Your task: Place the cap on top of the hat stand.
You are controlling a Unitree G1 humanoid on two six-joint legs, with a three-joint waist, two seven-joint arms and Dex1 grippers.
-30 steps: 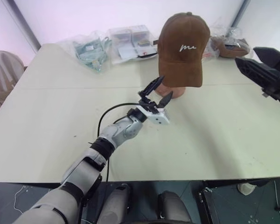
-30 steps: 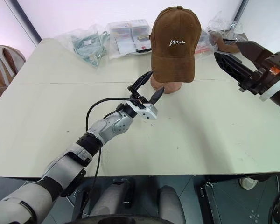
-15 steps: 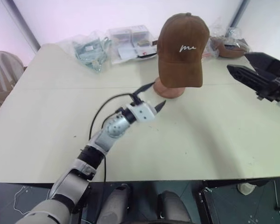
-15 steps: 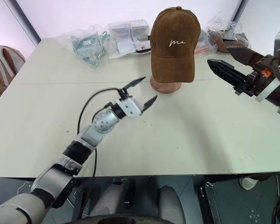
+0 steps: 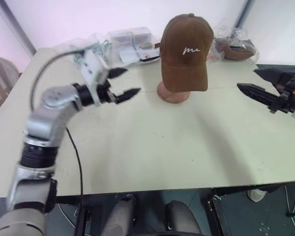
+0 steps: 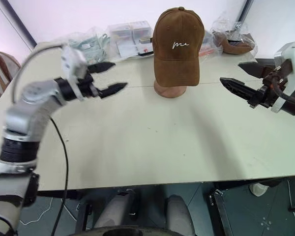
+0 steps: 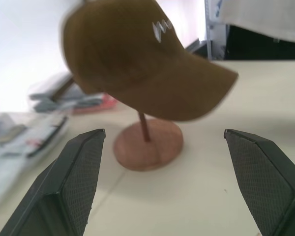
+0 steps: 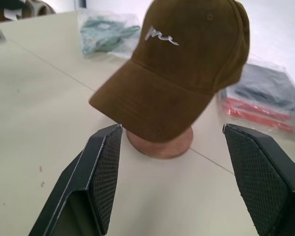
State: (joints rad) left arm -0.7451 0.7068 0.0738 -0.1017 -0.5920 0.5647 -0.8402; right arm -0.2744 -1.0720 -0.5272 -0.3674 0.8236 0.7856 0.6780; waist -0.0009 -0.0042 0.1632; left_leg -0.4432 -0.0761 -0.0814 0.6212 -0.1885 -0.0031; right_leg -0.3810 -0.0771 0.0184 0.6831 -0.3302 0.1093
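The brown cap [image 5: 185, 49], with white script on its front, sits on top of the hat stand at the middle back of the table. Below the brim show the stand's round reddish base [image 5: 173, 93] and thin rod [image 7: 143, 127]. My left gripper [image 5: 130, 82] hovers open and empty to the left of the cap, pointing toward it, clear of it. Open too, and empty, my right gripper [image 5: 248, 79] hangs to the right of the stand, aimed at it. Both wrist views look at the cap between wide-apart black fingers [image 8: 101, 172].
Plastic-wrapped packages lie along the table's back edge: green ones [image 5: 88, 49], boxed ones [image 5: 130, 42], and a brown item in clear plastic [image 5: 236, 46] at the back right. A backpack [image 5: 2, 73] stands off the table's left side. The pale table [image 5: 152, 147] spreads wide in front of the stand.
My left arm has swung left and upward, away from the stand's base, with its wrist rolled over. The right gripper has sunk a little. The cap stays on the stand.
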